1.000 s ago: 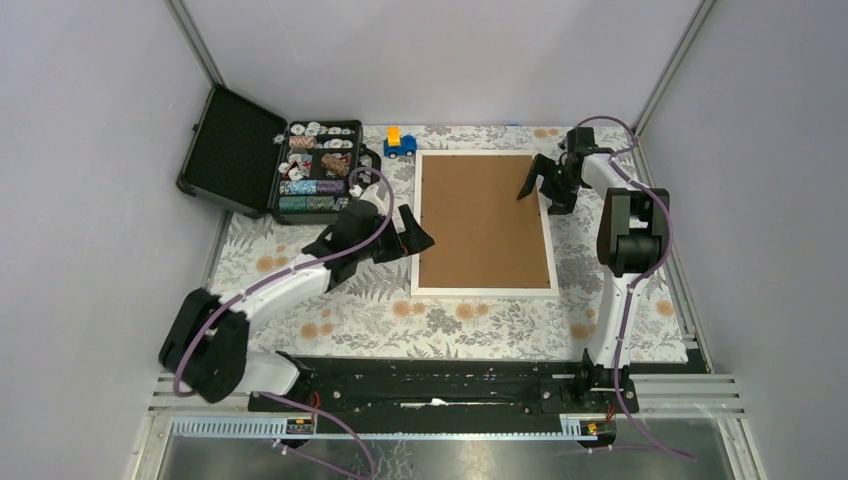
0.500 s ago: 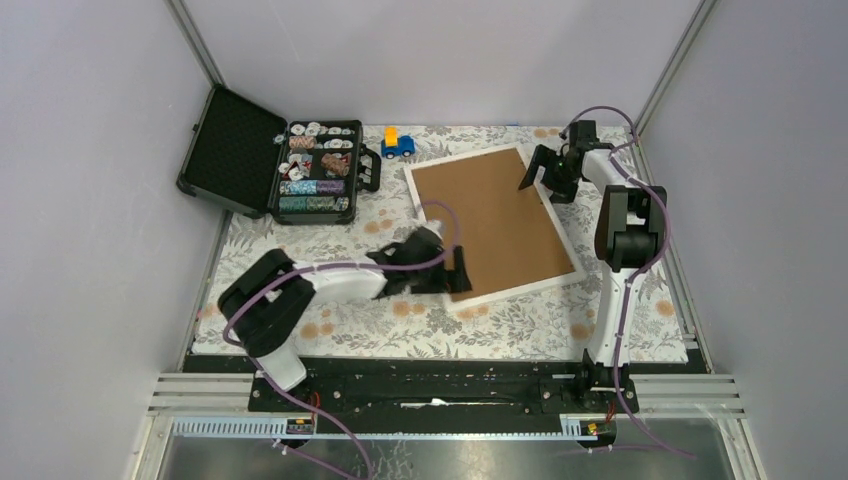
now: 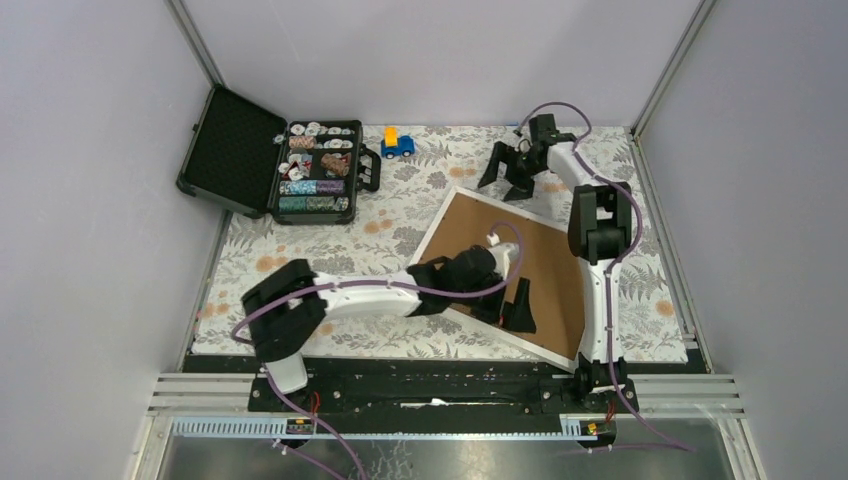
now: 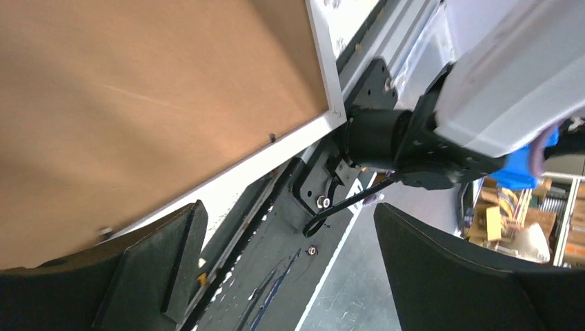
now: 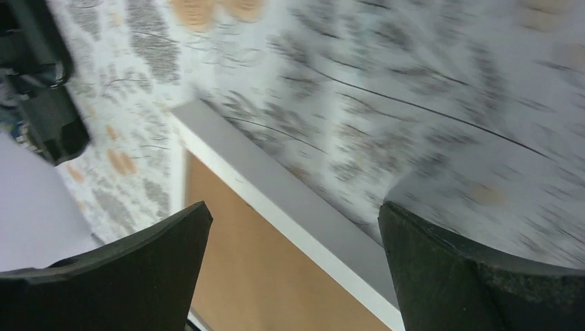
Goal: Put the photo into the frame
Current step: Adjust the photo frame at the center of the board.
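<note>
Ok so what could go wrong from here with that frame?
The frame lies askew, back up, its near corner at the near edge of the table, beside the right arm's base: another push could tip it off or jam it there. The left arm's fingers and the right arm's fingers are open and grip nothing, so it can slide freely.

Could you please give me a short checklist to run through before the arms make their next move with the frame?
1. Left gripper open and empty: ok.
2. Right gripper open and empty: ok.
3. Frame wholly on the table: not ok; its near corner lies over the base rail.
4. Frame ready for loading: not ok; its brown back faces up.
5. Photo located: cannot tell; no view shows it.
</note>
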Robot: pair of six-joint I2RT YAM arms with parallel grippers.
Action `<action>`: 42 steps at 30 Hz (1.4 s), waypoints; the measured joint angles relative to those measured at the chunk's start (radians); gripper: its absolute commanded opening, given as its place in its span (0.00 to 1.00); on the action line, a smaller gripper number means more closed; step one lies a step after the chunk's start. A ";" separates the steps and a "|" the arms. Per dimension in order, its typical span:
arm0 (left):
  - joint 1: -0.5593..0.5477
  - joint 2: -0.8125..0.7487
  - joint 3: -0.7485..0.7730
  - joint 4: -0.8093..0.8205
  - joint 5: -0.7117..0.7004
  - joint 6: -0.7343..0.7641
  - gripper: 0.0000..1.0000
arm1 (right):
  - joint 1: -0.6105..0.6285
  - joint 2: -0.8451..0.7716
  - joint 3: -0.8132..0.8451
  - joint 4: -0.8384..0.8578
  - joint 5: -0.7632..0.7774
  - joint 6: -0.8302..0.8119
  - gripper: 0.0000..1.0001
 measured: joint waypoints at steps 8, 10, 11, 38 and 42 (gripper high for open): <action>0.256 -0.340 -0.156 -0.098 -0.067 0.058 0.99 | 0.134 0.117 0.266 -0.075 -0.076 0.061 1.00; 0.344 -0.393 -0.163 -0.155 -0.110 0.094 0.99 | 0.151 0.050 0.236 -0.108 -0.011 0.067 1.00; 0.390 -0.408 -0.162 -0.185 -0.138 0.117 0.99 | 0.152 -0.010 0.182 -0.119 0.035 0.069 1.00; 0.632 -0.363 -0.307 -0.287 -0.243 0.179 0.99 | -0.363 -0.883 -1.198 0.262 0.118 0.115 0.95; 0.682 -0.382 -0.370 -0.274 -0.249 0.172 0.99 | -0.227 -0.852 -1.150 0.282 0.048 0.097 0.93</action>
